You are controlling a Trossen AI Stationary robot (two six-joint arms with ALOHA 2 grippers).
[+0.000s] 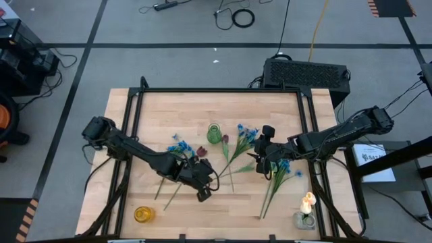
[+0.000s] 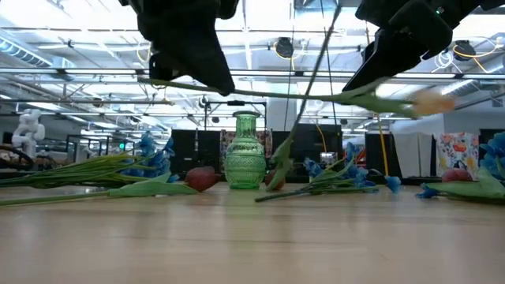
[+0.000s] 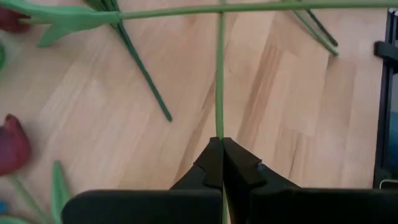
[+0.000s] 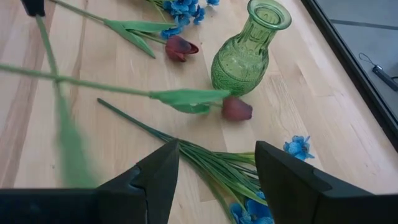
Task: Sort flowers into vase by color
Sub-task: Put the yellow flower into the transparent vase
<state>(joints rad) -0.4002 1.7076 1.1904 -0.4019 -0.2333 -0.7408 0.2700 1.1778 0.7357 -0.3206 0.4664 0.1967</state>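
High view: left gripper [image 1: 203, 194] is reaching low over the table's [image 1: 202, 108] front, pinching a green stem [image 3: 219, 74]. Right gripper [image 4: 214, 171] is hovering with fingers parted above blue flowers [image 4: 297, 147], near the green vase [image 4: 243, 56].

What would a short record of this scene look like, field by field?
Table: wooden table, flowers lying loose on it
Left gripper: shut on a thin green stem
Right gripper: open, above blue flowers
Green vase: upright mid-table, holds no flowers
Yellow vase: front left, holds no flowers
Clear vase: front right, holds a cream tulip
Red tulips: lying near the green vase
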